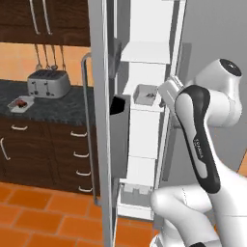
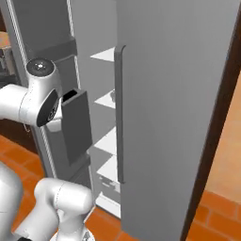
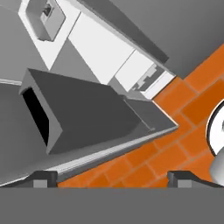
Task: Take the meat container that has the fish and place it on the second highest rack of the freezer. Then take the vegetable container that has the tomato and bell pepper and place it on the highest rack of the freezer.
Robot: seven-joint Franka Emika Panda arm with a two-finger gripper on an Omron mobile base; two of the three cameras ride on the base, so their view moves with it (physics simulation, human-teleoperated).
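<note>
The freezer (image 1: 144, 120) stands open, tall and grey, with a white interior of stacked shelves and a long bar handle (image 1: 86, 130) on its swung-out door. A grey door bin (image 1: 120, 132) hangs on the inside of that door. On a white shelf partway up sits a small grey container (image 1: 146, 94) with something dark in it, too small to identify. To the left runs a dark counter (image 1: 53, 106) over brown drawers, carrying a silver toaster (image 1: 48, 83) and a second tray (image 1: 21, 103) with red contents.

The arm (image 1: 202, 140) rises from the lower right of the left base view, its elbow bent high and its forearm reaching toward the freezer opening; small writing on the dark forearm cover is unreadable.

In the hand view the gripper (image 3: 111, 179) looks down past the door bin at orange floor tiles (image 3: 175, 144); its fingertips (image 3: 43, 178) stand wide apart, holding and touching nothing.
</note>
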